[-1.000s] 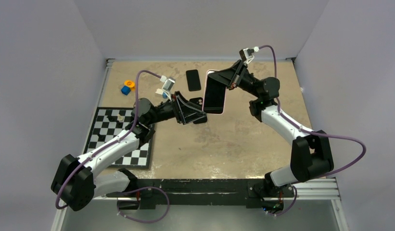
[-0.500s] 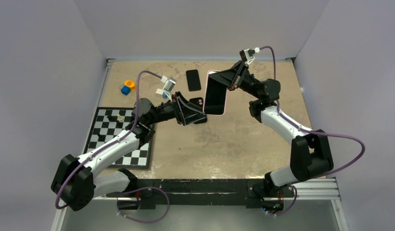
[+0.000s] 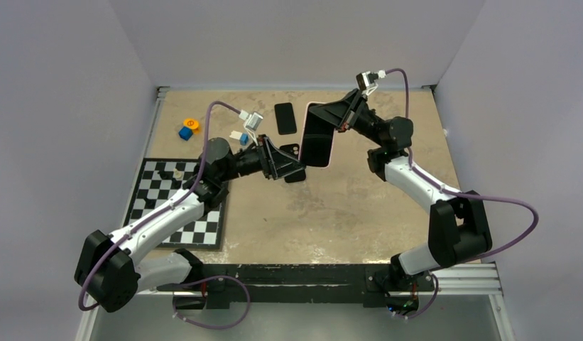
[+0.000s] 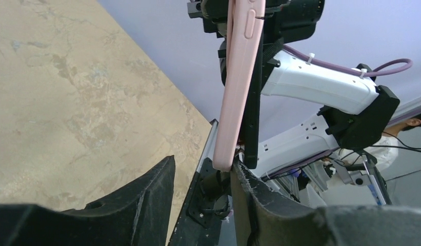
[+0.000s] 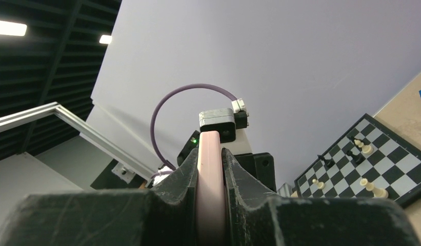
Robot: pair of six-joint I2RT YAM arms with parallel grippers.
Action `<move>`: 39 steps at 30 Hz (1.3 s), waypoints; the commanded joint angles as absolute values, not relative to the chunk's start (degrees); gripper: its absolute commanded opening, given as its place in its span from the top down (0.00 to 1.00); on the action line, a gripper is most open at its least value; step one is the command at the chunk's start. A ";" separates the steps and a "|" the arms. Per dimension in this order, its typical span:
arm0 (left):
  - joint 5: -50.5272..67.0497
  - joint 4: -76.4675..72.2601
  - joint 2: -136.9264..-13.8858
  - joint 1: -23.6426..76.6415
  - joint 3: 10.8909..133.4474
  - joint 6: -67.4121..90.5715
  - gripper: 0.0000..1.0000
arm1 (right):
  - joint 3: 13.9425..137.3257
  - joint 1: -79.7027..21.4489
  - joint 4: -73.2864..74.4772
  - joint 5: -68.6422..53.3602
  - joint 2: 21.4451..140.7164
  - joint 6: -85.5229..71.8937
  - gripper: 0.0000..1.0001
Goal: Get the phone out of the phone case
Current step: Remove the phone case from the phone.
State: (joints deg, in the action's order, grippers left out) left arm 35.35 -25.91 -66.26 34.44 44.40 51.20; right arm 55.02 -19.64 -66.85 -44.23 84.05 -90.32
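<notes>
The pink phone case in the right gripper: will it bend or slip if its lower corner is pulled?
The case looks like soft rubber, so its edge probably flexes, while the phone inside should stay stiff. The right gripper pinches only one end, so a strong pull may swing or slide it.

Phone [image 3: 317, 142], dark screen showing, seated in its pink case [image 4: 240, 87]. It hangs lengthwise, gripped at one end by my right claw [image 5: 210, 164], raised above the tabletop [image 3: 359, 213].
</notes>
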 commanded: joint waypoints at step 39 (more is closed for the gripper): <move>-10.51 -29.12 -63.93 35.42 31.78 27.94 1.00 | 57.93 -27.96 -97.17 -17.62 90.05 -113.66 1.00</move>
State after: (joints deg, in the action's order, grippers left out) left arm 4.64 -39.83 -61.54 39.11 35.59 36.29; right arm 53.98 -26.41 -78.65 -23.94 92.16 -98.13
